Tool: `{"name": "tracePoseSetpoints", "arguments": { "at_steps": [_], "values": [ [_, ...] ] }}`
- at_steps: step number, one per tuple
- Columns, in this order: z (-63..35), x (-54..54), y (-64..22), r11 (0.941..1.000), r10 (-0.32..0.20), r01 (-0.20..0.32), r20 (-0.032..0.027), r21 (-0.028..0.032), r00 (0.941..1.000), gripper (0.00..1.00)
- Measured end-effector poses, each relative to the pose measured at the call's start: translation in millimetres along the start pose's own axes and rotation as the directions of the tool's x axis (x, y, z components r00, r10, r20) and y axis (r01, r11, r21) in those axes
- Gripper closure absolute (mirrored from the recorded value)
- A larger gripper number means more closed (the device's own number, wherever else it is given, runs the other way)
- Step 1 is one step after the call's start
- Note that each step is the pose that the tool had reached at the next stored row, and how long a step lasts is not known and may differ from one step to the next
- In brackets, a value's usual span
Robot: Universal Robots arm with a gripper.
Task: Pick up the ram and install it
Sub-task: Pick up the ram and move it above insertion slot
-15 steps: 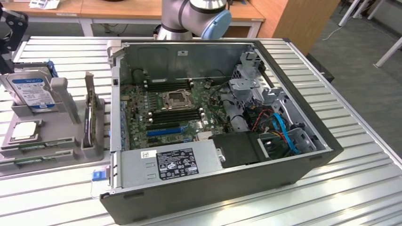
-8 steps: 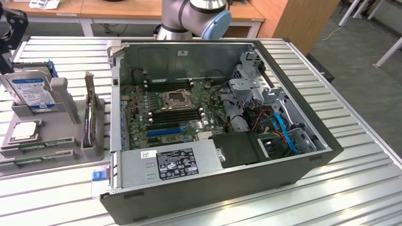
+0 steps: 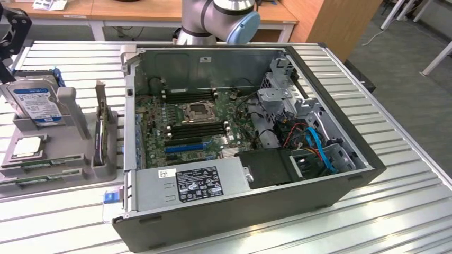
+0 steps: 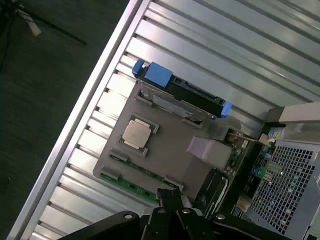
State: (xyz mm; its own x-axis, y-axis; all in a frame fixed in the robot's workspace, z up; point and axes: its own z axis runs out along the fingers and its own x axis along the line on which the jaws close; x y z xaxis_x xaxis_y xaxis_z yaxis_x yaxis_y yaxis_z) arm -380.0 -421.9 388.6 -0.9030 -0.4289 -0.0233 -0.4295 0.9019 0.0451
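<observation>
The ram is a thin green stick [image 3: 42, 163] standing on its long edge in a slot at the near end of the grey holder tray [image 3: 71, 182], at the exterior view's left. A second like stick [image 3: 35, 179] lies beside it. From the wrist view the sticks [image 4: 127, 185] run along the holder's edge [image 4: 165, 150]. My gripper [image 4: 169, 199] hangs high above that end of the holder, its black fingers shut with nothing between them. Its dark body [image 3: 16, 32] shows at the exterior view's far left. The open computer case [image 3: 247, 222] lies in the middle, its motherboard's memory slots [image 3: 198, 129] bare.
On the holder stand a hard drive with a blue label [image 3: 37, 103], a square silver processor [image 3: 28, 145] and an upright card [image 3: 105, 132]. The arm's base [image 3: 211, 16] rises behind the case. The slatted metal table [image 3: 395, 211] ends close beyond the holder.
</observation>
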Motion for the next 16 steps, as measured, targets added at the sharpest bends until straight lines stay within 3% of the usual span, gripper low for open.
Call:
{"name": "tracePoseSetpoints", "arguments": {
  "at_steps": [4, 8, 11, 16],
  "values": [
    [0.1, 0.0, 0.0, 0.9975, -0.071, 0.071, -0.0031, -0.0017, 0.9975, 0.90],
    [0.1, 0.0, 0.0, 0.9899, -0.142, 0.142, -0.0061, -0.0037, 0.9898, 0.90],
    [0.2, 0.0, 0.0, 0.9814, -0.192, 0.192, -0.0083, -0.0053, 0.9813, 0.90],
    [0.3, 0.0, 0.0, 0.9620, -0.273, 0.273, -0.0114, -0.0080, 0.9619, 0.90]
  ]
}}
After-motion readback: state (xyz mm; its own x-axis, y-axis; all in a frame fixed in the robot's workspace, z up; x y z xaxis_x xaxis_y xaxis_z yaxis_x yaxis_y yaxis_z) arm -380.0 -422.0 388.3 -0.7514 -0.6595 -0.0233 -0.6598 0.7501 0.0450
